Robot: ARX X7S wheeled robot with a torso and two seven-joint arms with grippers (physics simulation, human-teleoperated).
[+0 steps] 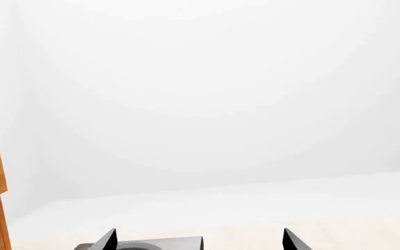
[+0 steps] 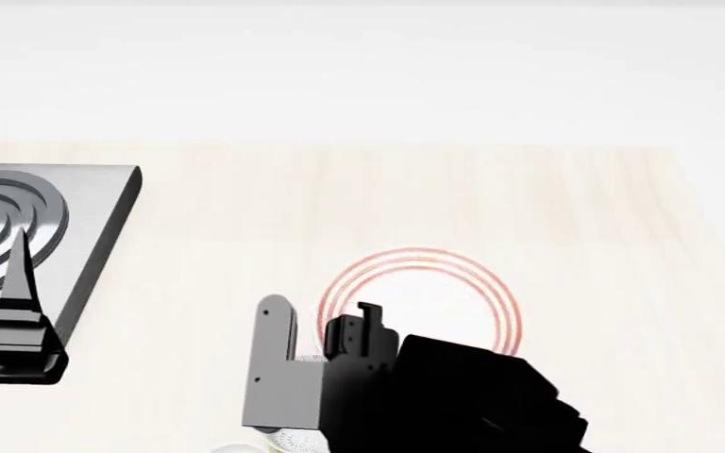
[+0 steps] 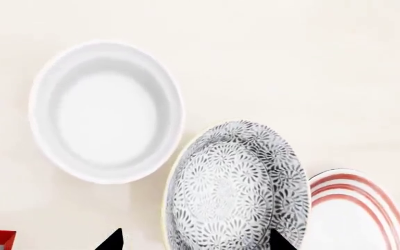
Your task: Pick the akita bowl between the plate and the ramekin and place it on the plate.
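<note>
Pale wood worktop (image 2: pixel 615 236) carries everything. Nearest, the right gripper (image 3: pixel 196 240) hangs over the speckled bowl (image 3: pixel 235 187), fingers spread either side, gripping nothing; the ramekin (image 3: pixel 106 112) sits at ten o'clock, the plate (image 3: pixel 356 208) at three. The reach is in hand; next, lower and pinch. Left gripper (image 1: pixel 200 240) also spread.

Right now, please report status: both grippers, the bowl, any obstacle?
Right gripper open above akita bowl, nothing held. Left gripper open, idle. Bowl on the table between ramekin and plate. No obstacle seen.
</note>
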